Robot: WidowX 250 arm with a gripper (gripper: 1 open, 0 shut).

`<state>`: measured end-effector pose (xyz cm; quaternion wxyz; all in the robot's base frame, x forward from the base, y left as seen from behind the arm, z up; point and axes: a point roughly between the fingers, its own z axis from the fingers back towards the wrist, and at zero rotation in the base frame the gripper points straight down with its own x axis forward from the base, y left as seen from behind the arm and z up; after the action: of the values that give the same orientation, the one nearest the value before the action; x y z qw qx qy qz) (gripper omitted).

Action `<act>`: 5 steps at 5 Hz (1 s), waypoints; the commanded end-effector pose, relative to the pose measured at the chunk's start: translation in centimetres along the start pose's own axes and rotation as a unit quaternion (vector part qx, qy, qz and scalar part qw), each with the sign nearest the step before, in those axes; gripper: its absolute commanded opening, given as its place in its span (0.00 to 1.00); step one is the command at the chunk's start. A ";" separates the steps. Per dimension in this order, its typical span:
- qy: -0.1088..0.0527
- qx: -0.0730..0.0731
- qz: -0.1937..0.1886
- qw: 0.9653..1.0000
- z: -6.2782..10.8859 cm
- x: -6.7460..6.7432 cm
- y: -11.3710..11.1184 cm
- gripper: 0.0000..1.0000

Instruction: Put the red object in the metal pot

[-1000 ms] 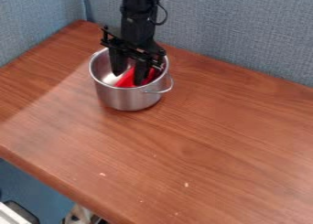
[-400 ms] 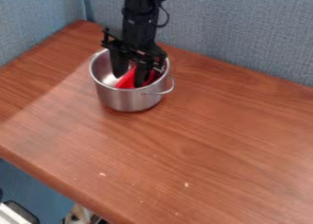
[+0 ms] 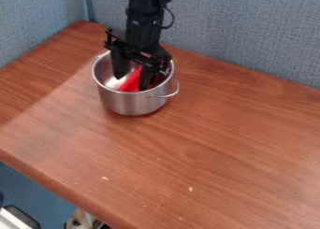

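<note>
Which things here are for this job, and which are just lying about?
For the job:
- red object
- metal pot
- gripper

Just there:
- wooden table
- dark object, bottom left corner

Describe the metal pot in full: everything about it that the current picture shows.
The metal pot is round, shiny and silver, like steel, with straight sides, a rolled rim and a thin wire handle on its right in the picture. It stands upright on the brown wooden table. The red object is inside, partly hidden by the end effector reaching in; whether that touches the pot can't be told.
</note>
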<state>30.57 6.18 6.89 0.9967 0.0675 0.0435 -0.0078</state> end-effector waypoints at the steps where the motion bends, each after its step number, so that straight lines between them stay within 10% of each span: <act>1: -0.019 0.012 -0.004 1.000 1.3 0.1 0.1 1.00; 2: -0.017 0.014 -0.004 1.000 1.4 0.0 0.0 1.00; 3: -0.012 0.014 -0.004 1.000 1.0 0.1 0.0 0.00; 4: -0.011 0.015 -0.004 1.000 0.9 0.1 -0.1 1.00; 5: -0.008 0.016 -0.004 1.000 0.8 0.1 -0.1 1.00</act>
<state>30.49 6.04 6.86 0.9960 0.0754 0.0476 -0.0083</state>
